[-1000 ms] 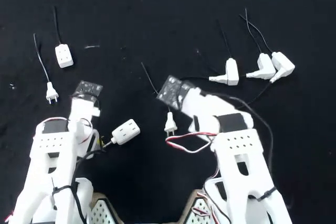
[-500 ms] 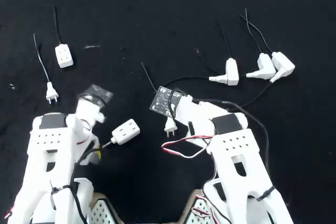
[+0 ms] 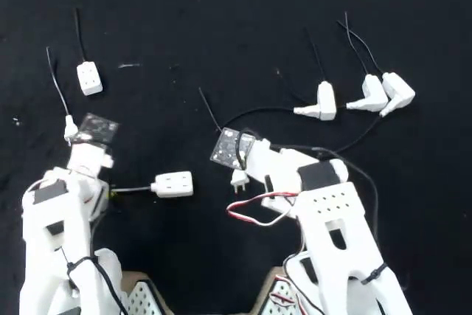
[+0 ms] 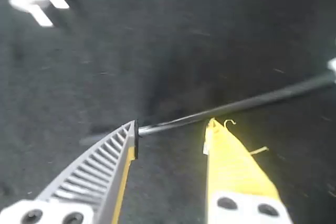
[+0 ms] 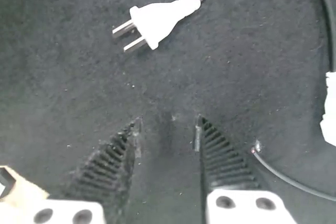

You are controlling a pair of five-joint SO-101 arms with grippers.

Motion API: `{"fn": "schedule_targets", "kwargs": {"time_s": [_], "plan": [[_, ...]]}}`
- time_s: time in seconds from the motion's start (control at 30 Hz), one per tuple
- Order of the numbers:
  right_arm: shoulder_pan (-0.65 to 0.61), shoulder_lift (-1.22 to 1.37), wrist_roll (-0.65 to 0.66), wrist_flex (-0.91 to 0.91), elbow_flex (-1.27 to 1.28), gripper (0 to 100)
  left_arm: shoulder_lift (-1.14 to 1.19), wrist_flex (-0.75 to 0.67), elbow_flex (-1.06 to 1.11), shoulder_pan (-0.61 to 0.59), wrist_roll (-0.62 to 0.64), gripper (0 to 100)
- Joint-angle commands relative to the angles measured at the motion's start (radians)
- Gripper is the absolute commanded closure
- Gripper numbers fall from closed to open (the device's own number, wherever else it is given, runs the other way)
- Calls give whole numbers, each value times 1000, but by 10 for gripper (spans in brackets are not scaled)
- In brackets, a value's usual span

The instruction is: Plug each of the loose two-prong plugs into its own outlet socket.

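Sockets: at the table's (image 3: 221, 35) right, three joined pairs (image 3: 322, 102) of white plug and socket. The near socket (image 3: 173, 184) and the far socket (image 3: 89, 77) lie loose, each apart from any plug.
Plugs: the middle plug (image 5: 157, 18) lies flat just ahead of the right end effector (image 5: 168, 123), prongs bare. The left plug (image 3: 69, 127) lies at the left arm's tip.
End effectors: both released. The left end effector (image 4: 171, 128) has its fingers spread, a black cable (image 4: 252, 100) crossing between the tips.
Change: the left arm has swung left, away from the near socket to the left plug. That socket has turned level. The right end effector drew back nearer the middle plug.
Materials: white moulded plastic bodies, thin black leads, matte black cloth, ribbed finger pads.
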Motion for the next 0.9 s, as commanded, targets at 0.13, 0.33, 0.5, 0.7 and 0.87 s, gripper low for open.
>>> {"fn": "schedule_targets", "kwargs": {"time_s": [0.13,0.33,0.5,0.7,0.87], "plan": [[-11,-15,-199,-48,-67,853,-18,2,-65,-119,-2,788],[-40,240,-568,32,-344,854,-18,313,-223,-36,178,789],[-78,526,-456,29,-518,853,-17,319,-168,77,358,790],[-48,644,344,78,-556,854,-17,213,-45,127,465,790],[-80,671,712,74,-567,854,-17,201,-13,136,520,790]]}}
